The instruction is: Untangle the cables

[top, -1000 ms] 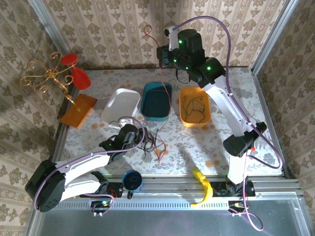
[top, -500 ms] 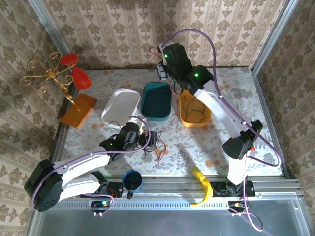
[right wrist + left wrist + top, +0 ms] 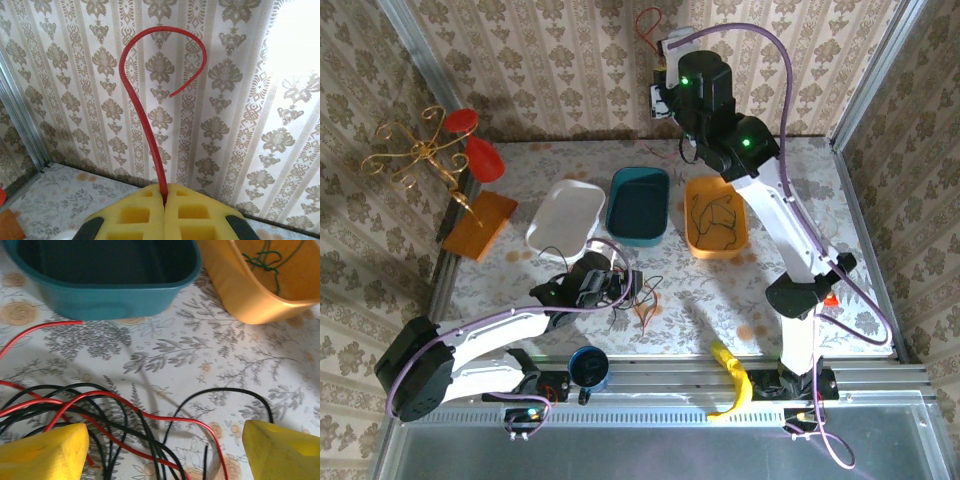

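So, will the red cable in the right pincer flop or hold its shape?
Probably springy: the red cable holds a tall hook shape above the shut right pincer. Likely light, being so thin. Its smooth jacket might slip.

Between the left gripper's [image 3: 162, 450] spread jaws lies a tangle of red and black cables [image 3: 105, 415]. Beyond them is bare table [image 3: 200, 350], then a teal tub [image 3: 115, 300] left and an orange tub [image 3: 235, 290] right, with a narrow gap between.
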`<state>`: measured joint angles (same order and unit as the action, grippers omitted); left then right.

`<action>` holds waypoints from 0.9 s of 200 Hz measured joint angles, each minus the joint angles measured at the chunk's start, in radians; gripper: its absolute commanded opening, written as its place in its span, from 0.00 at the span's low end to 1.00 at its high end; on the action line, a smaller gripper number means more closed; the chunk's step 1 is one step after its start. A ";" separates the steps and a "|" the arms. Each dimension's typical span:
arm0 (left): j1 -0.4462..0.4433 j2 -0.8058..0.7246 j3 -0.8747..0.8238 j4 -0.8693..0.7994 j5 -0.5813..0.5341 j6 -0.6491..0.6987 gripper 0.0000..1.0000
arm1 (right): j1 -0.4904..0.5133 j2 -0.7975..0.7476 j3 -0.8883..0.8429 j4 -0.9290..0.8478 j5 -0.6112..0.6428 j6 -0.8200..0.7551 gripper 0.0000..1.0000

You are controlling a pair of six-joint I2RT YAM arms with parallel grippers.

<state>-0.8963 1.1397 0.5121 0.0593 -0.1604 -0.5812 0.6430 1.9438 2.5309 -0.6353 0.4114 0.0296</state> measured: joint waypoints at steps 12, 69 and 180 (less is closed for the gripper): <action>0.000 -0.004 -0.001 -0.013 -0.040 -0.023 0.82 | -0.003 0.021 0.001 0.001 -0.008 0.004 0.00; 0.001 -0.146 -0.051 -0.088 -0.211 -0.116 0.83 | -0.010 0.127 -0.058 -0.038 -0.072 0.066 0.00; 0.054 -0.369 -0.116 -0.237 -0.298 -0.161 0.84 | -0.052 0.100 -0.741 0.095 -0.347 0.314 0.00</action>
<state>-0.8425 0.7712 0.3958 -0.1776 -0.4583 -0.7418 0.5907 2.0438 1.7901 -0.5404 0.0643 0.3431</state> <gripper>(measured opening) 0.834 0.066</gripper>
